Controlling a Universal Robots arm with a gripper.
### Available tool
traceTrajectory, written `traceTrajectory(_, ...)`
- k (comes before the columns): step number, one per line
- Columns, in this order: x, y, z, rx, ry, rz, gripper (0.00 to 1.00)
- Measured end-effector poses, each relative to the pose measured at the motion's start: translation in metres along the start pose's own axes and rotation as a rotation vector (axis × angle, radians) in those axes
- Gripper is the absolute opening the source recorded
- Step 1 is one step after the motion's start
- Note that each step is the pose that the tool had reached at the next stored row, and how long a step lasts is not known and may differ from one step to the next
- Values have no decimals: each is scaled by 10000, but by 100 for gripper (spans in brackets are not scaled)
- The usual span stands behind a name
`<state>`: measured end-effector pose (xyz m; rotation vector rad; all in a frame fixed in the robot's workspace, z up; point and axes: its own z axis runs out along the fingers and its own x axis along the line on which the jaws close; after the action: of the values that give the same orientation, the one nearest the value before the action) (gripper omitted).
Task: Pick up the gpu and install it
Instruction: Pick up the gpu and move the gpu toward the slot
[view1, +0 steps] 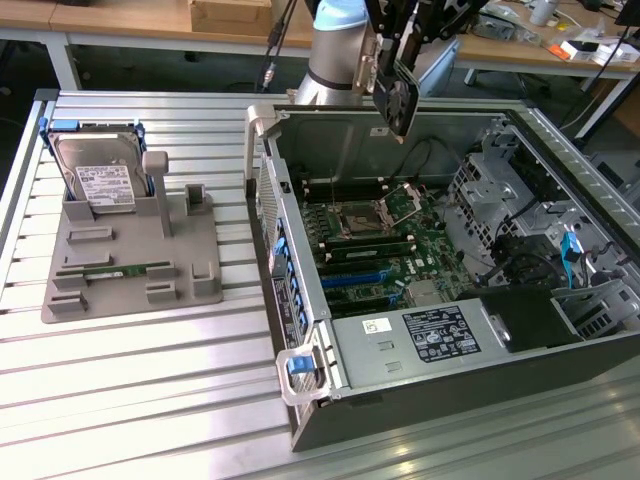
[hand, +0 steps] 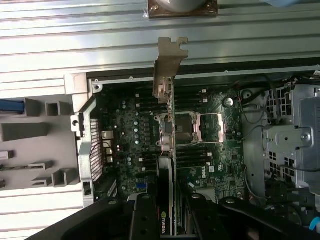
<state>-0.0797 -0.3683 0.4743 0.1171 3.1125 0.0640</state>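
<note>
My gripper (view1: 392, 62) hangs over the back of the open computer case (view1: 262, 215), shut on the gpu (view1: 401, 106). The gpu is a dark card hanging below the fingers, above the motherboard (view1: 385, 250) and clear of it. In the wrist view I see the gpu (hand: 167, 200) edge-on between the two black fingers (hand: 144, 220). Its silvery bracket (hand: 170, 65) points toward the case's back wall, and the card lies across the CPU socket (hand: 187, 131) area.
A grey holder tray (view1: 130, 290) on the ribbed table at the exterior view's left carries a silver hard drive (view1: 98, 180) and a green memory stick (view1: 115, 270). Inside the case are a power supply (view1: 430, 335), drive cages (view1: 500, 190) and cables.
</note>
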Motion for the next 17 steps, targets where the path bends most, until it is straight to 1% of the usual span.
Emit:
traceTrajectory(15, -145, 11, 4, 6, -1, -1, 27)
traceTrajectory(17, -180, 13, 5, 10, -1, -2, 27)
